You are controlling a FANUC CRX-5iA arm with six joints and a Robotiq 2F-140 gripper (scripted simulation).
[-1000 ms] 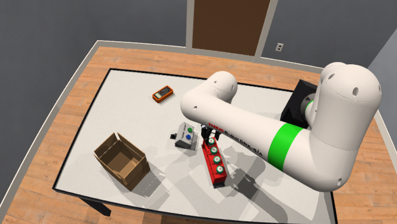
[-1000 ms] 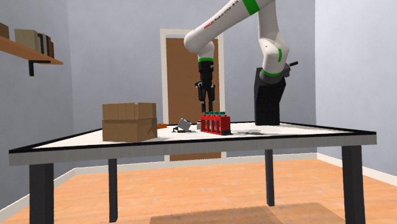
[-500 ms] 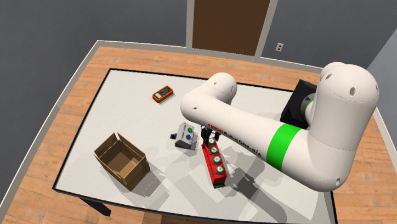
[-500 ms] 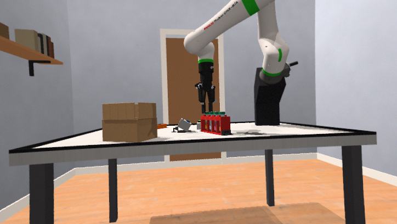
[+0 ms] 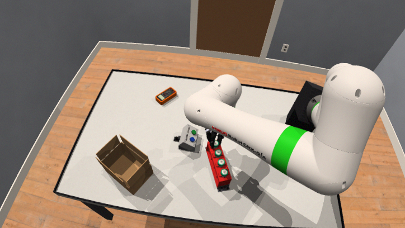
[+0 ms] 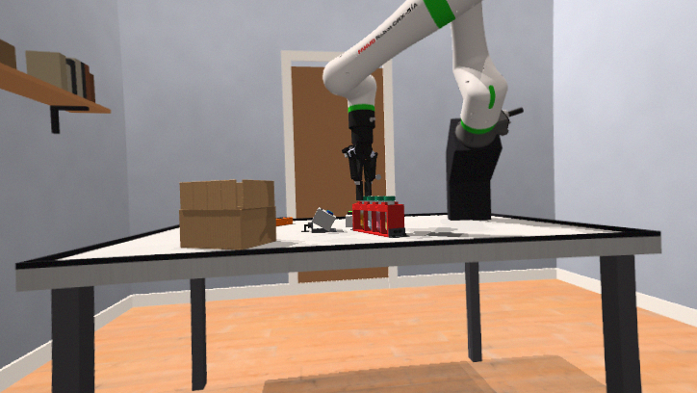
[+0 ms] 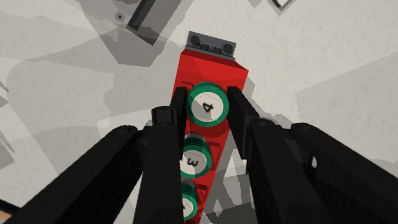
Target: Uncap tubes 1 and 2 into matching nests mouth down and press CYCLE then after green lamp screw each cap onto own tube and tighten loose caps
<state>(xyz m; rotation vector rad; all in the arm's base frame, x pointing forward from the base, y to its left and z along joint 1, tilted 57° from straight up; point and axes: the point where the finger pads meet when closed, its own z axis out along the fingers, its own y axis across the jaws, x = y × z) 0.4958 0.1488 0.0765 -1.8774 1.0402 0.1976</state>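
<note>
The red decapping station [image 5: 219, 164] stands on the white table top with four green-rimmed caps on its tubes. In the wrist view the cap marked 4 [image 7: 208, 104] sits at the end of the rack [image 7: 210, 75], with cap 3 [image 7: 194, 159] and another cap [image 7: 187, 202] below it. My gripper [image 7: 206, 102] points straight down over that end. Its two black fingers press on either side of cap 4 [image 5: 216, 143]. The side view shows the fingertips [image 6: 363, 188] at cap height above the rack [image 6: 377, 218]. The cap tray is not visible.
The grey key housing [image 5: 189, 138] with the green key [image 5: 193, 132] and blue key [image 5: 192, 138] stands just left of the rack. An open cardboard box [image 5: 124, 162] is further left. An orange multimeter [image 5: 165, 95] lies at the back. The arm's black base [image 5: 304, 106] is at the right.
</note>
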